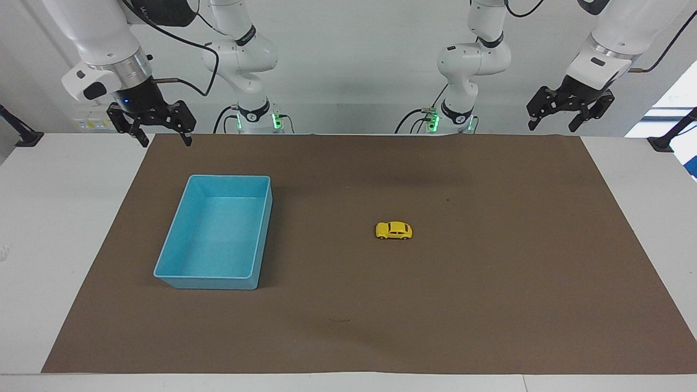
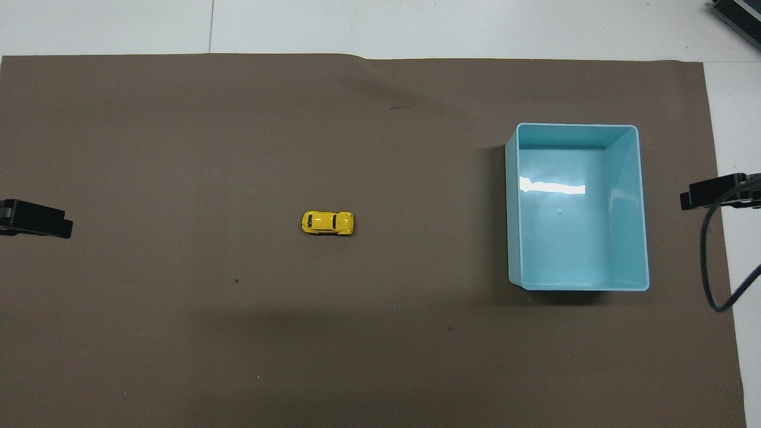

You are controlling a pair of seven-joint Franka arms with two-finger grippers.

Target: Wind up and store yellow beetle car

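The yellow beetle car (image 1: pixel 393 230) stands on its wheels on the brown mat (image 1: pixel 490 305) covering the worktop, well apart from the blue bin (image 1: pixel 173 239), which sits toward the right arm's end. The bin holds nothing. The left gripper (image 1: pixel 570 115) hangs raised by its base, jaws apart. The right gripper (image 1: pixel 161 136) likewise, jaws apart. Both arms wait.

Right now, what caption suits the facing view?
Small yellow toy beetle car on brown paper mat, empty light-blue plastic bin beside it, both open pincers raised.
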